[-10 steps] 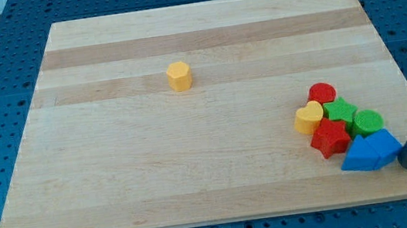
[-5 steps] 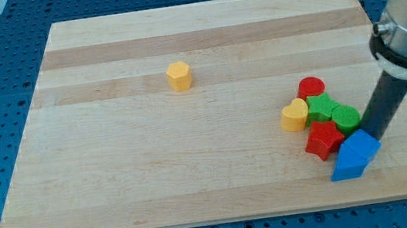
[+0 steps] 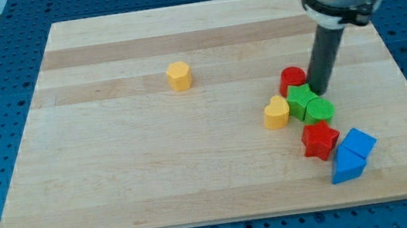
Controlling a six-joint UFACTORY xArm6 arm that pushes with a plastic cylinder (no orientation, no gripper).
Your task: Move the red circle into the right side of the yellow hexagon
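In the camera view, my tip (image 3: 319,92) stood at the right edge of the red circle (image 3: 291,78), just above the green cylinder (image 3: 318,110) and beside a green block (image 3: 300,99); being a bare rod, it had no hand and held nothing. The yellow hexagon (image 3: 179,76) sat well apart toward the view's left on the wooden bench (image 3: 155,166). A yellow heart (image 3: 276,112) touched the green block's left. Below lay a red star (image 3: 319,139) and two blue blocks (image 3: 351,156).

Red circle (image 3: 291,80) lies right of centre, probably touching green blocks; yellow hexagon (image 3: 179,76) well left.
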